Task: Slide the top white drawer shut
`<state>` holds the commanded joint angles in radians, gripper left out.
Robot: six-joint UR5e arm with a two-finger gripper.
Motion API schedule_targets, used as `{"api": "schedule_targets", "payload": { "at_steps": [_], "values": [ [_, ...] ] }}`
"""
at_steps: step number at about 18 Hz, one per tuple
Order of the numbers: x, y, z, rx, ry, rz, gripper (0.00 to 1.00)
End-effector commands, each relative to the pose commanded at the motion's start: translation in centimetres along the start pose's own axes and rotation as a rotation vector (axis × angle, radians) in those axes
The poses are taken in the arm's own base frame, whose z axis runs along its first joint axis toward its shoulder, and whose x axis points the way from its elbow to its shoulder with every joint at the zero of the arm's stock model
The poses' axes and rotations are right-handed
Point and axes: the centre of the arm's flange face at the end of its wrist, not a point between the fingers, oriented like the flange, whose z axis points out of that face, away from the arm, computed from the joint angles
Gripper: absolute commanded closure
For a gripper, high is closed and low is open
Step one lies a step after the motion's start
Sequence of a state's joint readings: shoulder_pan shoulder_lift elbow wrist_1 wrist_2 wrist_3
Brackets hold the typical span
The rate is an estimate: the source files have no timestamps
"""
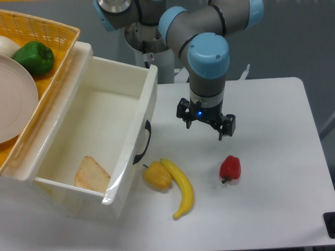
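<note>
White tabletop [272,104] under a grey backdrop. At left, top white drawer [99,130] pulled well out of its cabinet, front panel with curved black handle [142,142] facing the table's middle; slice of bread [92,174] lying inside near the front corner. Above and behind, yellow wicker basket [49,39] holding a green pepper [34,56] and a pale plate [15,99]. Just beside the drawer front, yellow pepper [157,175] touching a banana [180,188]; red pepper [230,167] farther right. Gripper [205,125] hanging above bare table, right of the handle, fingers apart and holding nothing. Likely the approach step: drawer not yet touched. Next, probably down and left onto the front panel, then a straight push toward the cabinet, keeping above the produce.
</note>
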<state>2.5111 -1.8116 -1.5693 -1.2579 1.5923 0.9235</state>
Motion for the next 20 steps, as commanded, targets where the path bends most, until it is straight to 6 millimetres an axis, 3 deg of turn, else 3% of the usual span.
{"api": "schedule_targets", "payload": {
  "at_steps": [6,10,20],
  "values": [
    [0.3,-0.5,0.5,0.032,0.036,-0.002,0.00],
    [1.2,0.0,2.3,0.009,0.069,-0.005,0.00],
    [2.9,-0.9,4.0,-0.010,0.100,-0.020,0.00]
  ]
}}
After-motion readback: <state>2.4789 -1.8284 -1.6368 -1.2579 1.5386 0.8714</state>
